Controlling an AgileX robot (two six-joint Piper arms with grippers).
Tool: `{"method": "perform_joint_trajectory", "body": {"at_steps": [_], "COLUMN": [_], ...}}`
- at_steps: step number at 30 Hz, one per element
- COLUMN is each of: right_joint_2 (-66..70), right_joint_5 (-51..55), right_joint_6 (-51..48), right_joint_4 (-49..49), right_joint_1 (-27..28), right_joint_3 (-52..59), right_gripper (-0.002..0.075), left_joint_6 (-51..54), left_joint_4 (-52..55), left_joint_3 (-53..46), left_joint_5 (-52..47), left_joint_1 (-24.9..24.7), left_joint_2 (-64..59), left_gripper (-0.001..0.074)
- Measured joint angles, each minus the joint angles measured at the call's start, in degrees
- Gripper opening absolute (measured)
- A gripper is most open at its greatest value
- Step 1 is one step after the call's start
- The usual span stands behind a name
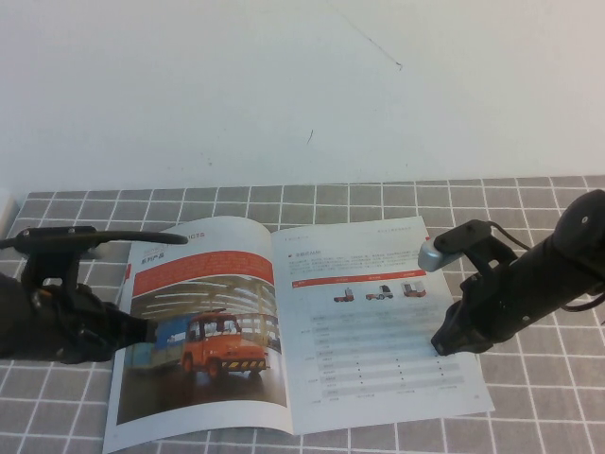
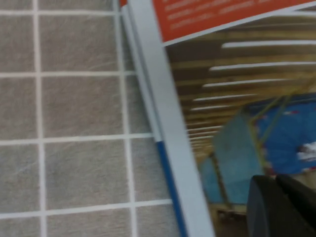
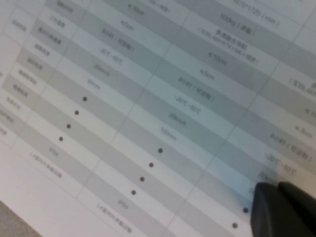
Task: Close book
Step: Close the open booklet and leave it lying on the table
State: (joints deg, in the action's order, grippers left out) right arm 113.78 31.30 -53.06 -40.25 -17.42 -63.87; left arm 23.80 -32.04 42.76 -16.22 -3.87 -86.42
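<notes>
A thin book (image 1: 284, 322) lies open and flat on the grey tiled mat (image 1: 529, 416). Its left page shows an orange truck (image 1: 222, 345); its right page carries a printed table (image 1: 378, 331). My left gripper (image 1: 142, 331) rests low over the left page's outer edge, fingers together with nothing between them. The left wrist view shows that gripper (image 2: 279, 190) above the blue part of the truck photo, beside the book's edge (image 2: 168, 148). My right gripper (image 1: 442, 345) is shut and sits on the right page's outer part. In the right wrist view, the right gripper (image 3: 276, 192) touches the table rows (image 3: 148, 108).
The mat (image 2: 74, 108) extends beyond the book on all sides. A white surface (image 1: 302, 85) rises behind it. A small white object (image 1: 5, 203) sits at the far left edge. A strip of bare mat shows along the front edge.
</notes>
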Motion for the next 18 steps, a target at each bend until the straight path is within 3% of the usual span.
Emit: {"method": "perform_joint_trajectory", "body": {"at_steps": [8,18], "right_joint_2": [0.4,0.6], "right_joint_5": [0.8,1.7], "right_joint_6": [0.0,0.0], "right_joint_4": [0.4,0.5], "right_joint_1": [0.0,0.0], "right_joint_3": [-0.6,-0.7], "right_gripper": [-0.0003,-0.0003], "left_joint_6": [-0.7,-0.9], "left_joint_4": [0.2,0.7], "left_joint_3": [0.0,0.6], "left_joint_5": [2.3,3.3], "left_joint_1": [3.6,3.7], "left_joint_2": [-4.9,-11.1], "left_gripper": [-0.0004,-0.0004]}}
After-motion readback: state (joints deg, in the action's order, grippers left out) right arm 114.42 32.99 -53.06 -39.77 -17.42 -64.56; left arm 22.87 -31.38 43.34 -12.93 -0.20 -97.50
